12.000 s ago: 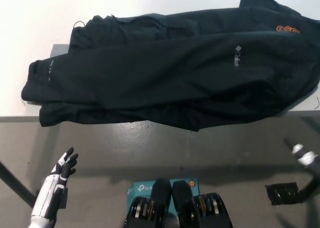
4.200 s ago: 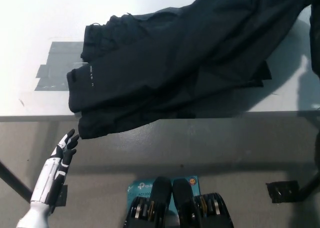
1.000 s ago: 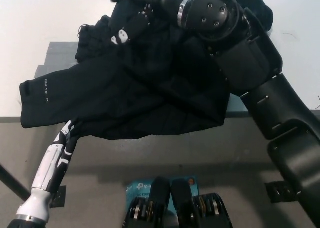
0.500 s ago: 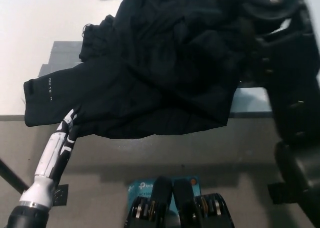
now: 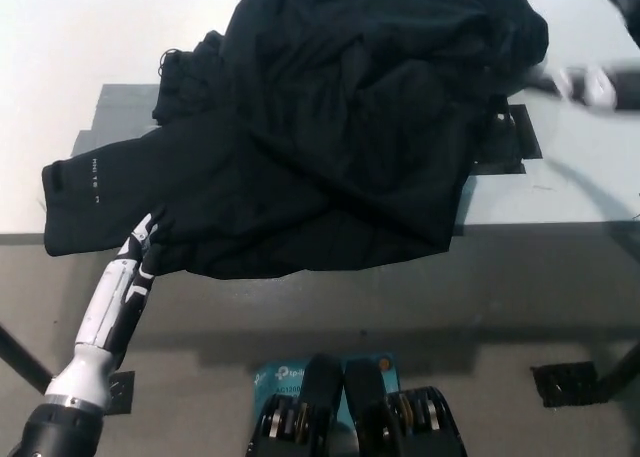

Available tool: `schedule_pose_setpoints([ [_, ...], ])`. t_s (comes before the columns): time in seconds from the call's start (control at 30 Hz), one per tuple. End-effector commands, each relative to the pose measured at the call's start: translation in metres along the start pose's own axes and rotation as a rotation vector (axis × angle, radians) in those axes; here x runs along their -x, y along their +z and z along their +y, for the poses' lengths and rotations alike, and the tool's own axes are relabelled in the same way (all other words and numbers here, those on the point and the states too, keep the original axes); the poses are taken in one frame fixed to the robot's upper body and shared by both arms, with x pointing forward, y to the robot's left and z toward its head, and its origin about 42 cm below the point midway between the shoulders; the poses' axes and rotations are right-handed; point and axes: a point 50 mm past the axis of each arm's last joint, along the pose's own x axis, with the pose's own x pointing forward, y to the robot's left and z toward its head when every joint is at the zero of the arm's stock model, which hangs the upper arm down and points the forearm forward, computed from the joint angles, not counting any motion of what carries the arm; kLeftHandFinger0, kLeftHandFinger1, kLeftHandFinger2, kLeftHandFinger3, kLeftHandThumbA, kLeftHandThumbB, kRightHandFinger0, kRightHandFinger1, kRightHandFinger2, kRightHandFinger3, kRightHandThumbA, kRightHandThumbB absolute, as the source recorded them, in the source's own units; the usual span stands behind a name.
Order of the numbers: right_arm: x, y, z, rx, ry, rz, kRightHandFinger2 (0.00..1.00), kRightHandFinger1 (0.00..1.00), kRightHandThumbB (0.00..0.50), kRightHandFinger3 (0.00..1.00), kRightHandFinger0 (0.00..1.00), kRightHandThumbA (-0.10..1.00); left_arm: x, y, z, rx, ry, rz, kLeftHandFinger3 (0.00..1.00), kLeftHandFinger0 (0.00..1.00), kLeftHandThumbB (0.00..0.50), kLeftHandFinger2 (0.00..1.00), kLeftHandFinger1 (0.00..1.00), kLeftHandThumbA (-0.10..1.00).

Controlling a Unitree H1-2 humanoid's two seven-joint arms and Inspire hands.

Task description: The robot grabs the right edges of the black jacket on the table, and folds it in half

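— Since half a second ago the black arm has swung off the jacket (image 5: 350, 127); only a blurred streak of the right hand (image 5: 585, 85) shows at the right edge, over the table (image 5: 60, 37).

— Is that hand open?

— Cannot tell; motion smears it into a pale and dark smudge.

— And the left hand (image 5: 145, 245)?

— It has crept up to the table's front edge and now sits at the jacket's lower left hem. Most of it is in plain view, but whether it grips the hem cannot be told.

— Where does the jacket lie?

— Bunched on the table, its right side thrown over the left in a thick, rumpled heap. One sleeve sticks out flat to the left with small white lettering near the cuff, and the bottom hem hangs over the front edge.

— Texture?

— Matte, soft black fabric in deep folds. Grey tape patches (image 5: 120, 112) lie under it on the left; a dark patch (image 5: 515, 137) peeks out on the right.
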Motion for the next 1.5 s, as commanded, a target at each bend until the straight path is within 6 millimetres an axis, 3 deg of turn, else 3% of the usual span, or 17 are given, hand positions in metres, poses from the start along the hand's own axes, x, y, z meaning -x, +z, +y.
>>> schedule_pose_setpoints([
  [0.0,0.131,0.056,0.046,-0.05,-0.179,-0.31,1.0,1.0,0.408,1.0,1.0,1.0,-0.002,0.009,0.004,0.03,-0.015,-0.077,1.0,1.0,0.226,1.0,1.0,1.0],
  [0.27,0.16,-0.064,0.107,-0.147,-0.305,0.069,1.0,1.0,0.34,1.0,1.0,1.0,0.017,-0.003,0.001,0.042,-0.026,-0.04,1.0,1.0,0.243,1.0,1.0,1.0],
  [0.37,0.17,-0.105,0.126,-0.218,-0.329,0.164,1.0,1.0,0.222,1.0,1.0,1.0,0.022,-0.006,0.0,0.042,-0.037,-0.035,1.0,1.0,0.241,1.0,1.0,1.0],
  [0.43,0.182,-0.127,0.134,-0.225,-0.34,0.251,1.0,1.0,0.194,1.0,1.0,0.99,0.026,-0.008,-0.003,0.051,-0.041,-0.027,1.0,1.0,0.243,1.0,1.0,1.0],
  [0.47,0.185,-0.129,0.135,-0.223,-0.342,0.263,1.0,1.0,0.125,1.0,1.0,0.9,0.028,-0.008,-0.003,0.049,-0.042,-0.025,1.0,1.0,0.231,1.0,1.0,1.0],
  [0.5,0.189,-0.137,0.139,-0.221,-0.341,0.296,1.0,1.0,0.174,1.0,1.0,0.96,0.029,-0.008,-0.002,0.05,-0.042,-0.019,1.0,1.0,0.232,1.0,1.0,1.0],
  [0.67,0.197,-0.148,0.145,-0.236,-0.326,0.32,1.0,1.0,0.121,1.0,1.0,0.96,0.034,-0.012,0.0,0.052,-0.05,-0.003,1.0,1.0,0.238,1.0,1.0,1.0],
  [0.73,0.201,-0.151,0.146,-0.24,-0.328,0.327,1.0,1.0,0.12,1.0,1.0,0.94,0.036,-0.013,-0.001,0.05,-0.053,0.007,1.0,1.0,0.25,1.0,1.0,1.0],
  [0.83,0.207,-0.154,0.148,-0.247,-0.32,0.355,1.0,1.0,0.127,1.0,1.0,0.93,0.039,-0.014,-0.002,0.049,-0.056,0.01,1.0,1.0,0.214,1.0,1.0,1.0],
  [0.93,0.207,-0.154,0.148,-0.243,-0.321,0.351,1.0,1.0,0.126,1.0,1.0,0.93,0.04,-0.014,-0.002,0.05,-0.056,0.01,1.0,1.0,0.213,1.0,1.0,1.0],
  [0.97,0.209,-0.155,0.15,-0.221,-0.304,0.374,1.0,1.0,0.155,1.0,1.0,0.95,0.041,-0.016,-0.002,0.04,-0.059,0.015,1.0,1.0,0.206,1.0,1.0,1.0],
  [1.07,0.208,-0.155,0.15,-0.21,-0.301,0.374,1.0,1.0,0.159,1.0,1.0,0.95,0.04,-0.016,-0.002,0.037,-0.059,0.015,1.0,1.0,0.209,1.0,1.0,1.0],
  [1.47,0.204,-0.155,0.151,-0.163,-0.269,0.389,1.0,1.0,0.145,1.0,1.0,0.8,0.04,-0.016,-0.001,0.018,-0.064,0.011,1.0,1.0,0.198,1.0,1.0,1.0],
])
